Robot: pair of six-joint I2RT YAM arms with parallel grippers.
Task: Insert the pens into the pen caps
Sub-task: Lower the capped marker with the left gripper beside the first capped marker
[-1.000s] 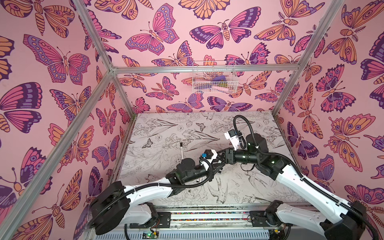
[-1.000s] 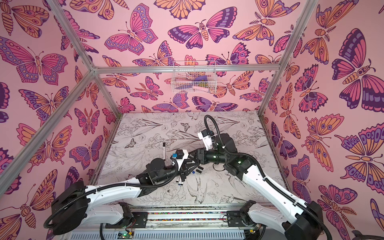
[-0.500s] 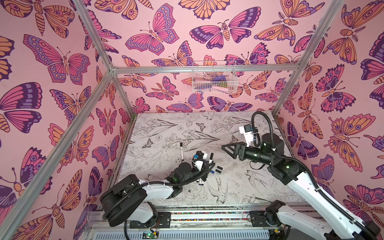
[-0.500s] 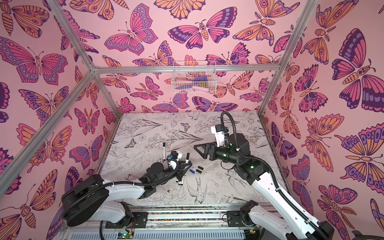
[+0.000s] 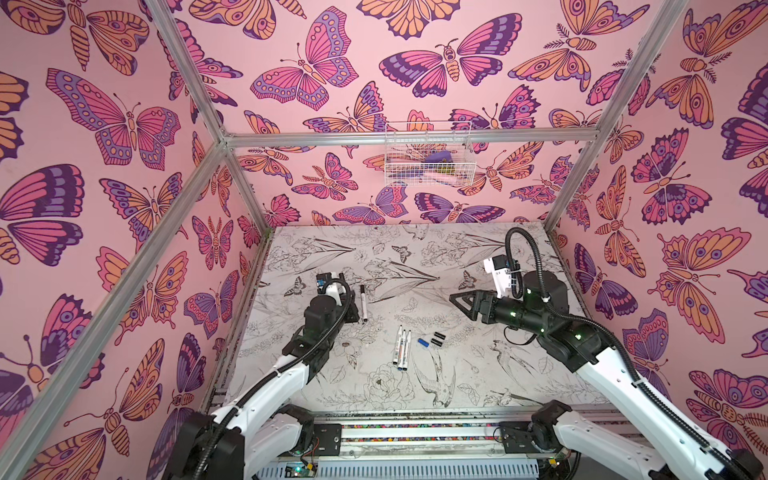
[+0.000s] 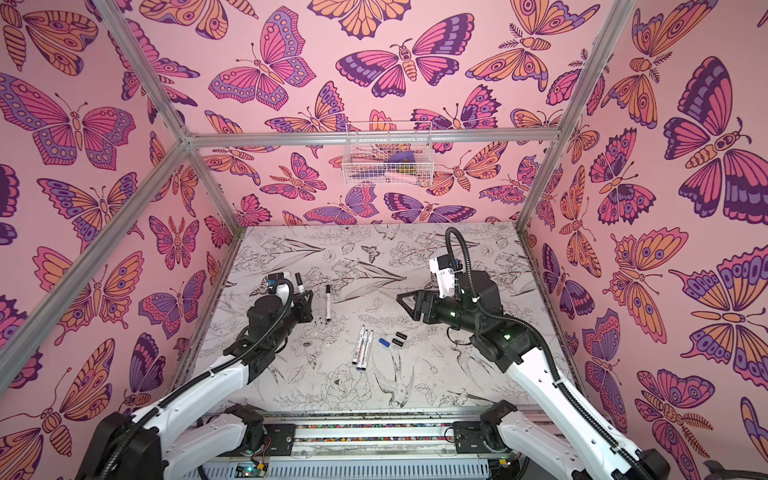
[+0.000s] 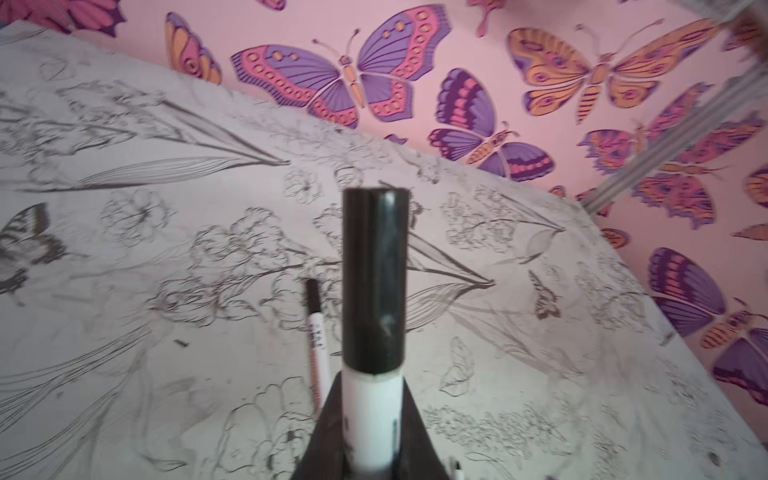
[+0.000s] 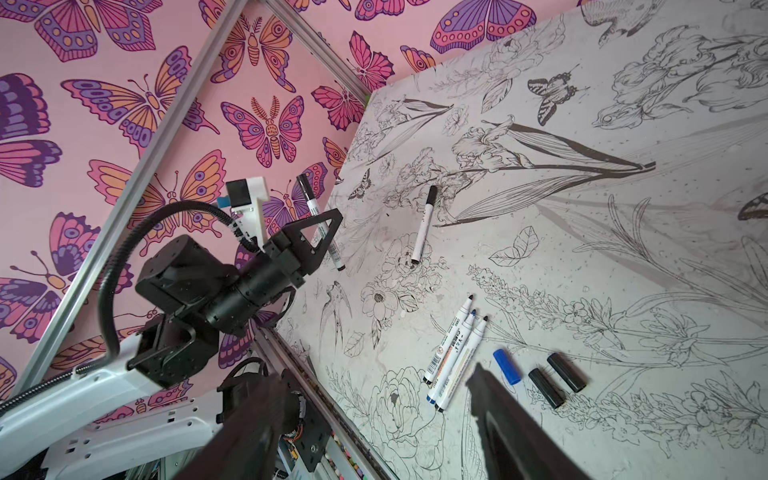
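Left gripper (image 8: 326, 235) is clamped on a capped pen (image 7: 373, 291): white barrel between the jaws, black-capped end sticking out past them, pen steeply tilted with the cap end up, over the left side of the table (image 5: 469, 374). Can't tell if its lower end touches the surface. Right gripper (image 5: 455, 298) has jaws apart with nothing in them, hovering over the right-centre of the table and pointing toward the left arm. A second capped pen (image 5: 363, 303) lies flat just beside the left gripper in both top views. 3 uncapped pens (image 8: 455, 353) lie side by side, touching, mid-table toward the front, tips pointing away from the robot base. The middle 1 is blue-ended, the outer 2 black-ended. Just right of them, apart from the pens, lies 1 blue cap (image 8: 507, 365), then 2 black caps (image 8: 566, 372) lying parallel near each other. Wire basket (image 5: 428, 166) hangs on the back wall.
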